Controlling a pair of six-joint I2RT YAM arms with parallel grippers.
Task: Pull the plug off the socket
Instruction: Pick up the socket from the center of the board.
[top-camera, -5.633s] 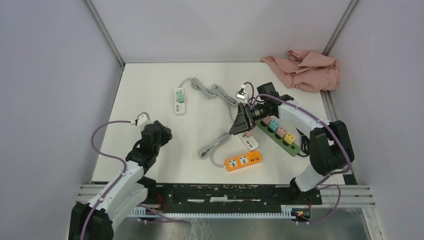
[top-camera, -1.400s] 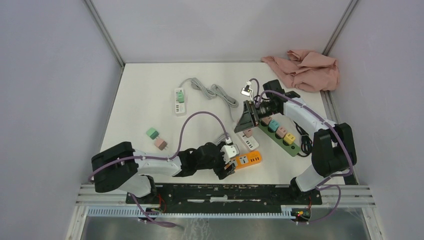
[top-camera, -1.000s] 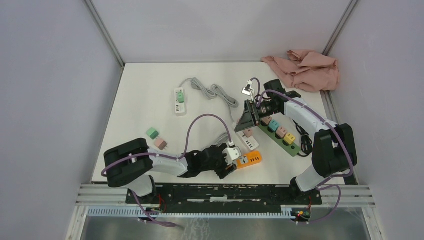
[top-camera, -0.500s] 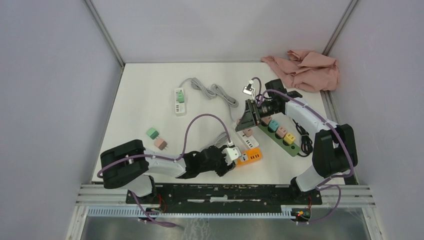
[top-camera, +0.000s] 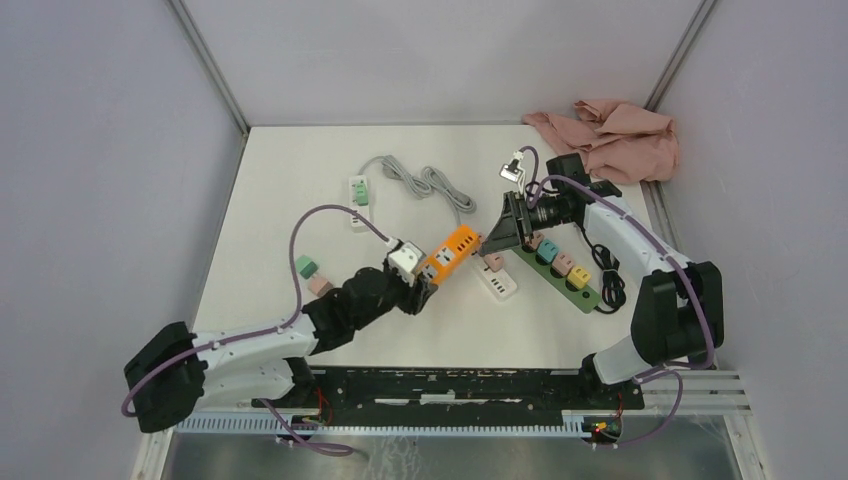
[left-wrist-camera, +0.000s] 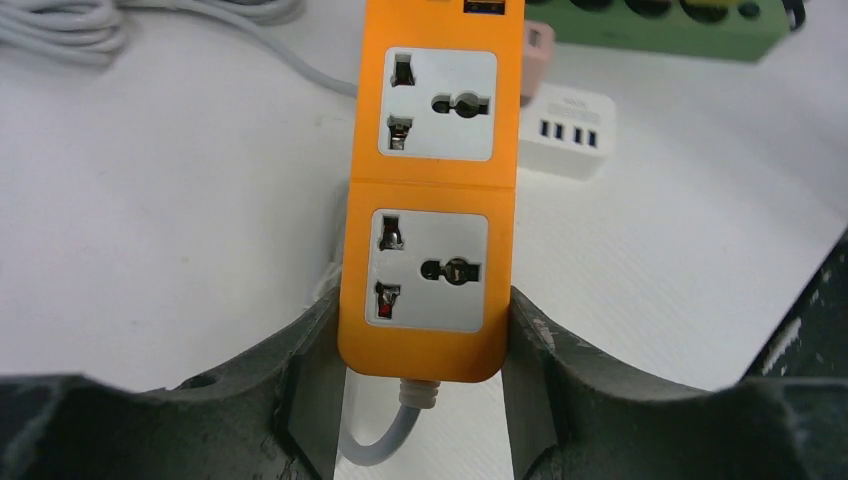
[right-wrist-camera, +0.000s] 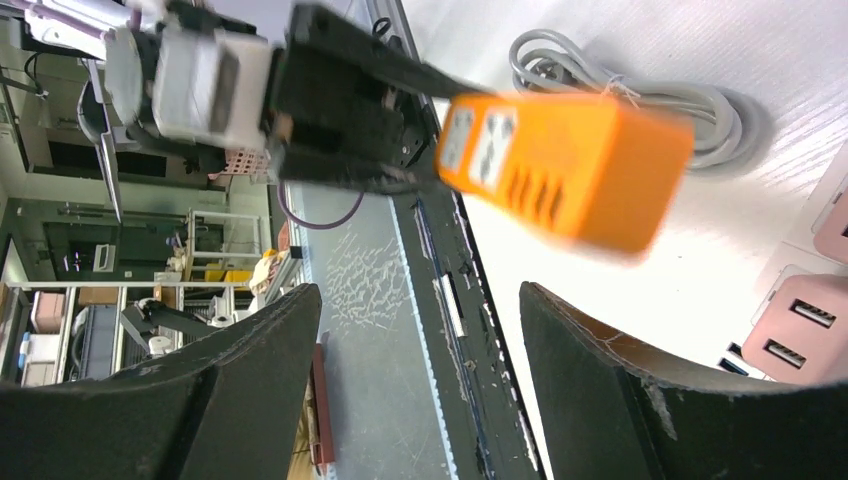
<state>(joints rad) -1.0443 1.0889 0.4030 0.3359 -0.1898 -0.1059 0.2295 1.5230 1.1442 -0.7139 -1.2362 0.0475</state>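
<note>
Moved: orange power strip (top-camera: 449, 253) went from the near edge up to mid tabletop (top-camera: 290, 190), left arm carried it there.
Left end effector (top-camera: 419, 284): clamped on the strip's cord end, one finger on each long side.
Right end effector (top-camera: 491, 240): jaws spread wide, nothing in them, just beside the strip's far end.
Strip axis: diagonal, far end aimed at the right end effector, socket face up.
Green power strip (top-camera: 589, 300): four coloured plugs (top-camera: 564, 263) seated in a row.

Top view: high at near edge, looking down on whole table (top-camera: 300, 180). Left wrist: close, looking along orange power strip (left-wrist-camera: 430, 183). Right wrist: close, facing strip's far end. Strip in all three.
</note>
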